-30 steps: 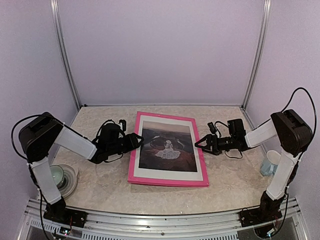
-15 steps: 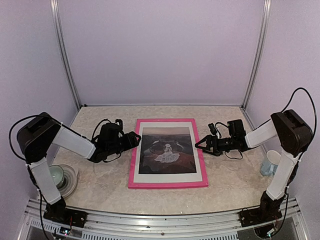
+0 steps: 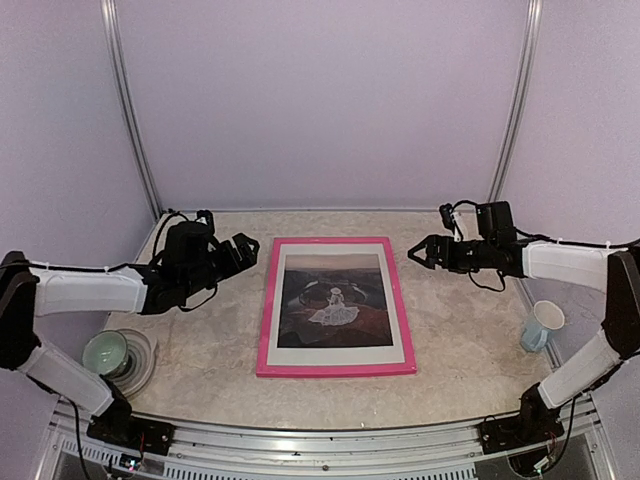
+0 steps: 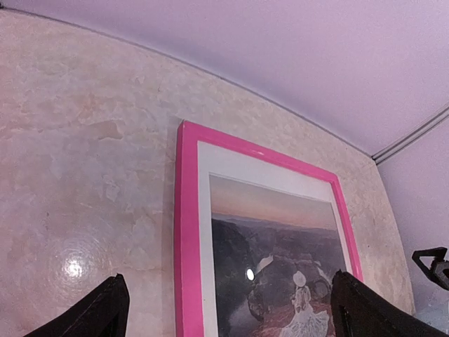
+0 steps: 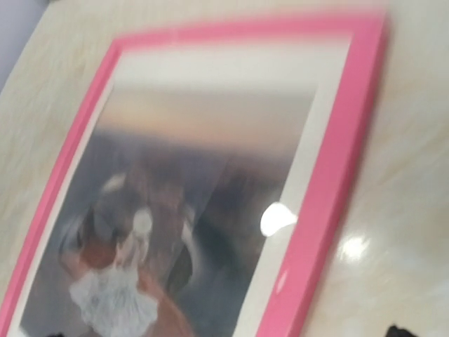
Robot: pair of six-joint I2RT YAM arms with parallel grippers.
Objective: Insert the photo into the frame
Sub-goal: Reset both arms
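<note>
The frame [image 3: 335,369], with bright pink moulding, lies flat, face up, in the middle of the table. The photo [image 3: 335,300], a dark reddish-brown scene with a small white figure, sits inside it within a white mat border [image 3: 340,350]. My left gripper [image 3: 247,250] is open and empty, off the frame's far left corner, clear of it. My right gripper [image 3: 414,252] is open and empty, off the far right corner. The left wrist view shows the frame [image 4: 186,232], the photo [image 4: 273,246] and my spread fingertips [image 4: 105,312]. The right wrist view is blurred; the frame [image 5: 330,210] fills it.
A green cup [image 3: 104,352] stands on a plate [image 3: 143,362] at the near left. A pale mug [image 3: 540,325] stands at the right edge. Metal uprights [image 3: 130,110] and the purple walls close in the back and sides.
The frame has gone from skewed between both grippers to lying flat and square. Both arms have since drawn back outward and toward the far side, away from its edges.
</note>
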